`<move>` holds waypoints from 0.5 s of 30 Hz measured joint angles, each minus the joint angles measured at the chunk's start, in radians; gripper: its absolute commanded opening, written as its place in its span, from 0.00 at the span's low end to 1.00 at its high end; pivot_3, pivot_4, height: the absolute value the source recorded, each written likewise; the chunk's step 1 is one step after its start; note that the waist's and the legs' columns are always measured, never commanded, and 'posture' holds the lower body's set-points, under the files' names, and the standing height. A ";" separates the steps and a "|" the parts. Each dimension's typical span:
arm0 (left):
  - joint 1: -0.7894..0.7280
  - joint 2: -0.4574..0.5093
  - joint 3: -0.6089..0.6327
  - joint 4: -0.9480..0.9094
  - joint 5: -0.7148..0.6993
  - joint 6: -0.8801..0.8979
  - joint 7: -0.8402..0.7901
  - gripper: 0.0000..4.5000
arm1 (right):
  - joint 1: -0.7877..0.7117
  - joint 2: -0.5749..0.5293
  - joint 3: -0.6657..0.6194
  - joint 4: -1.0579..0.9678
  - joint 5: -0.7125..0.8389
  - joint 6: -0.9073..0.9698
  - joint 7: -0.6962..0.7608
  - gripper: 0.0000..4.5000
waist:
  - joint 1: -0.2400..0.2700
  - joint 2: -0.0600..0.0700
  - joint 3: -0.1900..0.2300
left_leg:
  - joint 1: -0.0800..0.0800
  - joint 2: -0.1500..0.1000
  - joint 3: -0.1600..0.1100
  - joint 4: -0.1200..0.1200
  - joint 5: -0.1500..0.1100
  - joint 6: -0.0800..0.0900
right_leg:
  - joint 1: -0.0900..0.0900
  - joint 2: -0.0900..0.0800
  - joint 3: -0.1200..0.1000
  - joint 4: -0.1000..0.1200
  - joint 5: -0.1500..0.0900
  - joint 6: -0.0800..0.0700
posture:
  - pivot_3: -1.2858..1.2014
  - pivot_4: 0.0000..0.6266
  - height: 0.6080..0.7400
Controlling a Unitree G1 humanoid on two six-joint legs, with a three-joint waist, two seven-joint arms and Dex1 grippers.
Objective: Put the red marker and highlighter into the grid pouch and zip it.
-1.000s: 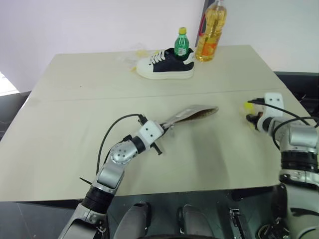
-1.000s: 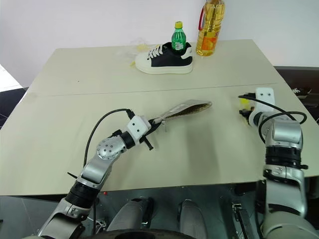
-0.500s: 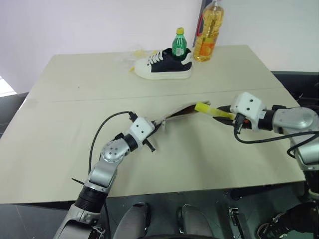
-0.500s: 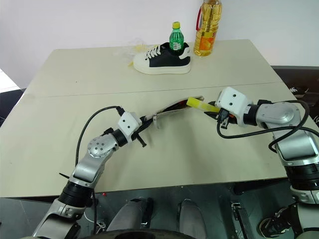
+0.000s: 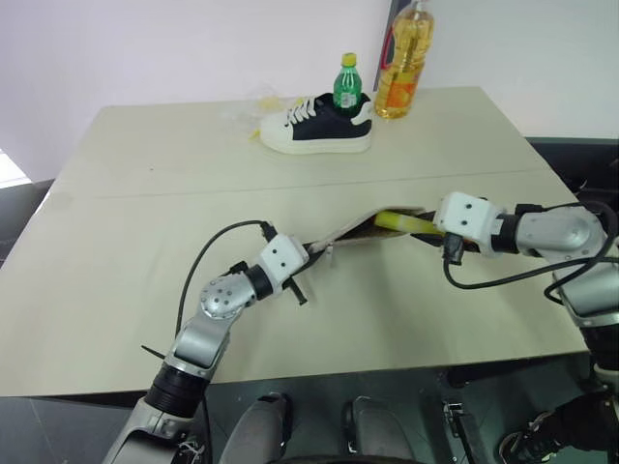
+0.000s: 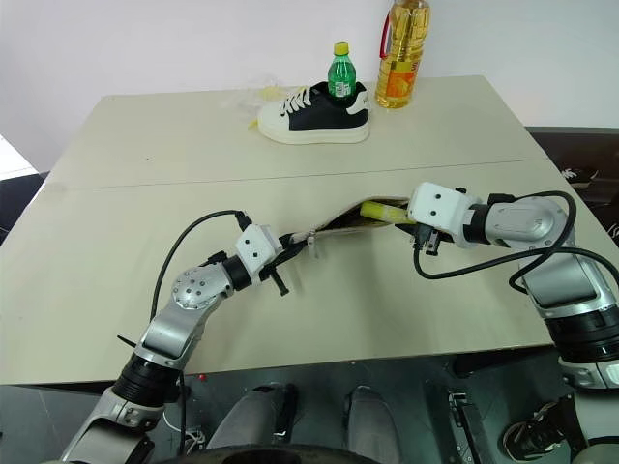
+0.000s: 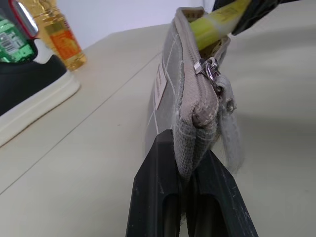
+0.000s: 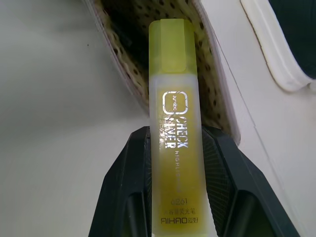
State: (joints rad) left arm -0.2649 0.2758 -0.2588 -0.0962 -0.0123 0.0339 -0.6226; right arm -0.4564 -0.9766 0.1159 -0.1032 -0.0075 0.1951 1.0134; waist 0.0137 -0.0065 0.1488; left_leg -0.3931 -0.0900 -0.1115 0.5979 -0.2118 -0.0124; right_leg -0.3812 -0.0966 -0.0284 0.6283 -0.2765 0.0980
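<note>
Left fingers (image 7: 190, 197) pinch grid pouch (image 7: 190, 84); right fingers (image 8: 217, 182) grip highlighter (image 8: 174, 108) entering it.

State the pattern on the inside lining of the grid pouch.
Pale with dark dots, shown best in the right wrist view: grid pouch lining.

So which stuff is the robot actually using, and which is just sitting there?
Using:
- highlighter, held by right end effector
- pouch, held open by left end effector

Just sitting there:
- shoe
- green bottle
- oil bottle
</note>
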 measured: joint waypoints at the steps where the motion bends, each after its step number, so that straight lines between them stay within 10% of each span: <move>1: 0.000 0.004 -0.002 -0.002 0.000 0.000 -0.009 0.00 | -0.010 -0.014 0.016 -0.001 -0.024 -0.030 0.012 0.19 | 0.000 0.000 0.000 | 0.000 0.000 0.000 0.000 0.000 0.000 | 0.000 0.000 0.000 0.000 0.000 0.000 | 0.52 0.24 0.99; 10: -0.008 0.019 -0.015 -0.004 0.000 0.003 -0.062 0.00 | -0.074 -0.019 0.135 -0.025 -0.175 -0.281 0.073 0.19 | -0.001 0.000 0.000 | 0.000 0.000 0.000 0.000 0.000 0.000 | 0.000 0.000 0.000 0.000 0.000 0.000 | 0.52 0.24 0.99; 15: -0.009 0.017 -0.025 -0.007 -0.001 0.007 -0.065 0.00 | -0.104 0.023 0.148 -0.023 -0.185 -0.290 0.074 0.74 | 0.000 0.000 0.000 | 0.000 0.000 0.000 0.000 0.000 0.000 | 0.000 0.000 0.000 0.000 0.000 0.000 | 0.52 0.24 0.99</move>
State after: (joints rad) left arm -0.2737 0.2930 -0.2840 -0.1031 -0.0132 0.0412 -0.6881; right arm -0.5602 -0.9532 0.2638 -0.1262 -0.1929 -0.0949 1.0871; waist 0.0141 -0.0065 0.1490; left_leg -0.3931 -0.0901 -0.1116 0.5978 -0.2118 -0.0125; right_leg -0.3813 -0.0966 -0.0282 0.6282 -0.2764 0.0981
